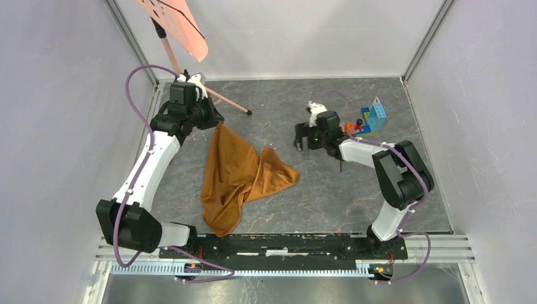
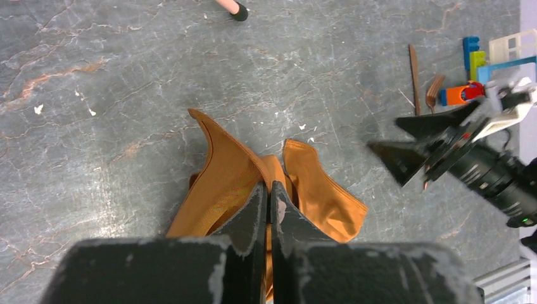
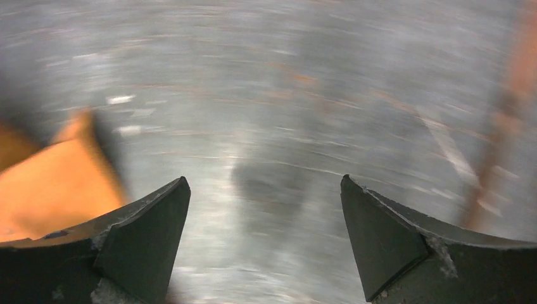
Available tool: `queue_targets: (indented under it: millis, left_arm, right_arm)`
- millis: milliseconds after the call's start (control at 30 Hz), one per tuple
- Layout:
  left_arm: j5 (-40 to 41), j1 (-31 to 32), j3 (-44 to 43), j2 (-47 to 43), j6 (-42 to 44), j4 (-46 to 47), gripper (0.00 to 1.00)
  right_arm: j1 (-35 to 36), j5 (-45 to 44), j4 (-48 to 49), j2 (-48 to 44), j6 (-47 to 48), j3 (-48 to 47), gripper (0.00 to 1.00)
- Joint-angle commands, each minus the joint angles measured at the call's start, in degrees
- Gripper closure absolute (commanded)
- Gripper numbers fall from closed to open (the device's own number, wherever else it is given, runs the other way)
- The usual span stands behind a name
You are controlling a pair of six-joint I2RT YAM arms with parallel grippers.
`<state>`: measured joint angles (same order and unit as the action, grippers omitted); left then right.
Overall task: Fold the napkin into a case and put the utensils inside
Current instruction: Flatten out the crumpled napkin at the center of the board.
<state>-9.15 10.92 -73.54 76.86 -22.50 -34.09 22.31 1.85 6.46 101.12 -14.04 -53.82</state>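
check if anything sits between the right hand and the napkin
Nothing visible does. Only bare table lies between the open right hand and the napkin. The utensils and toy bricks lie on its other side.

I get bright, even overhead light in the top view, with soft shadows on the grey marbled tabletop (image 1: 342, 196). Left wrist view is sharp. Right wrist view is motion-blurred throughout; the shiny orange-brown satin napkin (image 3: 50, 183) at lower left glows, washed out.

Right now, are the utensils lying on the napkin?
No: the utensils lie on the bare table beside the bricks, well clear of the napkin.
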Motion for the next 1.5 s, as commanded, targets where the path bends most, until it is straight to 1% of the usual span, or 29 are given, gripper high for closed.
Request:
queue_targets:
  millis: [0, 33, 133, 200, 300, 367, 400, 433, 467, 533, 567, 600, 667, 700, 733, 833, 867, 900, 1000, 1033, 1067, 1100, 1133, 1167, 1200, 1267, 1333, 1400, 1467]
  left_arm:
    - [-2.7, -0.36, -2.1, -2.67, 3.09, 2.89, 0.98]
    - [-2.86, -0.35, -2.22, -2.76, 3.08, 2.93, 0.98]
    - [-3.29, -0.35, -2.83, -3.02, 2.82, 2.47, 0.98]
    - [-3.49, -0.37, -2.86, -3.53, 2.49, 2.46, 0.98]
    - [-4.07, -0.37, -2.84, -3.87, 2.01, 2.5, 0.98]
    - [-4.3, -0.36, -2.6, -4.13, 1.56, 2.83, 0.98]
    - [-4.15, -0.37, -2.49, -4.25, 1.37, 3.0, 0.98]
    - [-3.79, -0.37, -2.41, -4.38, 1.2, 2.98, 0.98]
    - [-3.26, -0.37, -2.32, -4.51, 0.87, 2.99, 0.98]
    - [-1.46, -0.37, -2.04, -4.98, -0.08, 3.02, 0.98]
    - [-0.25, -0.37, -1.8, -5.26, -0.46, 3.17, 0.98]
    - [1.38, -0.37, -1.55, -5.4, -0.97, 3.15, 0.98]
    - [4.56, -0.33, -0.77, -5.86, -2.09, 3.73, 0.98]
    - [6.21, -0.37, -0.34, -6.02, -2.45, 4.22, 0.98]
    - [7.69, -0.37, 0.02, -6.02, -3.0, 4.52, 0.98]
    - [8.96, -0.52, 0.59, -4.89, -3.4, 6.31, 0.98]
    - [10.17, -0.55, 0.52, -4.03, -3.72, 6.8, 0.98]
    - [9.86, -0.57, 0.5, -3.14, -3.9, 7.41, 0.98]
    - [9.41, -0.59, 0.6, 0.39, -4.02, 8.4, 0.98]
    - [8.08, -0.63, 0.65, 1.71, -3.88, 8.55, 0.98]
    - [7.93, -0.63, 0.58, 2.77, -3.53, 8.45, 0.98]
    - [7.64, -0.7, 0.55, 4.03, -3.25, 8.25, 0.98]
    - [7.11, -0.61, 0.39, 4.96, -2.57, 8.04, 0.98]
    - [6.58, -0.68, 0.12, 6.12, -1.91, 7.6, 0.98]
    - [6.5, -0.72, -0.59, 7.56, -1.15, 6.71, 0.98]
    - [6.21, -0.72, -2.17, 9.88, 0.18, 4.22, 0.98]
    - [5.98, -0.69, -2.83, 11.28, 0.84, 2.87, 0.98]
    - [5.55, -0.71, -2.59, 11.57, 1.14, 2.33, 0.98]
    - [5.6, -0.64, -2.01, 11.14, 1.3, 1.81, 0.98]
  right_arm:
    - [9.24, 18.92, 11.39, 0.06, -2.93, -1.28, 0.02]
    - [11.11, 19.03, 12.64, 1.25, -4.53, -1.17, 0.02]
    - [14.51, 12.0, 13.15, 2.5, -7.95, 0.3, 0.02]
    - [16.79, 9.72, 13.95, 2.67, -8.83, 0.74, 0.02]
    - [19.41, 0.76, 12.39, 3.34, -10.53, 0.07, 0.02]
    - [20.61, -3.36, 11.93, 4.82, -10.7, -1.19, 0.02]
    - [21.36, -7.27, 11.02, 5.61, -10.54, -1.75, 0.02]
    - [22.01, -10.77, 10.57, 6.22, -10.07, -2.3, 0.07]
    - [22.23, -12.46, 10.22, 6.53, -9.23, -2.71, 0.11]
    - [22.25, -14.74, 10.29, 5.53, -7.8, -2.38, 0.28]
    - [22.17, -15.38, 10.33, 4.3, -6.66, -1.58, 0.42]
    - [22.21, -16.3, 10.06, 1.65, -5.18, -0.42, 0.59]
    - [22.24, -17.14, 9.97, -5.49, -2.89, 3.62, 0.81]
    - [22.26, -17.19, 9.17, -8.75, -1.25, 5.86, 0.95]
    - [22.24, -17.0, 7.6, -12.62, -0.07, 7.86, 1.0]
    - [22.25, -14.47, 5.54, -24.23, 0.91, 18.06, 1.0]
    - [22.3, -11.71, 5.79, -27.99, -0.33, 21.67, 1.0]
    - [22.3, -6.61, 7.1, -30.8, -1.5, 25.96, 1.0]
    - [24.0, 13.64, 12.27, -31.08, -7.58, 35.36, 0.84]
    - [25.24, 19.18, 16.78, -30.49, -8.61, 37.8, 0.77]
    - [26.56, 22.48, 17.52, -30.6, -8.48, 39.3, 0.69]
    - [27.09, 21.72, 15.28, -31.55, -6.5, 39.07, 0.61]
    - [27.18, 19.08, 11.23, -33.61, -4.42, 38.15, 0.52]
    - [27.16, 14.24, 7.78, -35.51, -1.48, 36.3, 0.38]
    - [27.16, 9.32, 4.06, -37.31, 1.34, 34.29, 0.27]
    - [26.82, -2.12, 1.24, -38.33, 4.49, 30.27, 0.04]
    - [24.6, -7.95, 0.89, -34.9, 4.79, 24.79, 0.02]
    - [22.03, -8.45, -0.08, -28.07, 3.73, 18.01, 0.02]
    - [21.16, -10.17, -1.54, -20.01, 3.63, 10.51, 0.02]
